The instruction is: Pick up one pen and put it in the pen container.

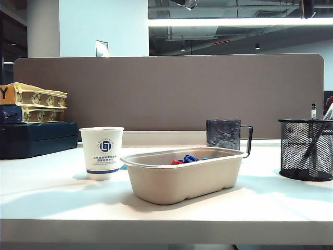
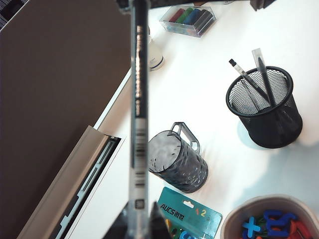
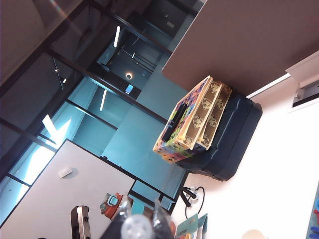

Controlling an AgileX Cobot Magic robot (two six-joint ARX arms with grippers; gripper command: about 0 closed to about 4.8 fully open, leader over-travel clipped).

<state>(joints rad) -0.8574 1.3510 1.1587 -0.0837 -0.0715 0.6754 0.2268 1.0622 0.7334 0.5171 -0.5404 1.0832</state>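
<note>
the left gripper [image 2: 135, 224], low centre of its wrist view, is clamped on the pen [image 2: 138, 99]; bring it vertical over the pen container [image 2: 264, 107] at right. the right gripper [image 3: 137, 224] pinches something clear and blurred, unidentifiable.

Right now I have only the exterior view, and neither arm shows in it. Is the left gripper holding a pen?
Observer: Yes. In the left wrist view the left gripper has its jaws shut on the pen, above the table.
Operator: Is the pen container under it?
Observer: No. The pen container stands off to one side, and the grey mug is nearer the pen.
Operator: And the right gripper?
Observer: The right gripper is raised, facing the stacked boxes. Something clear sits between its jaws, but I cannot tell whether they grip it.
</note>
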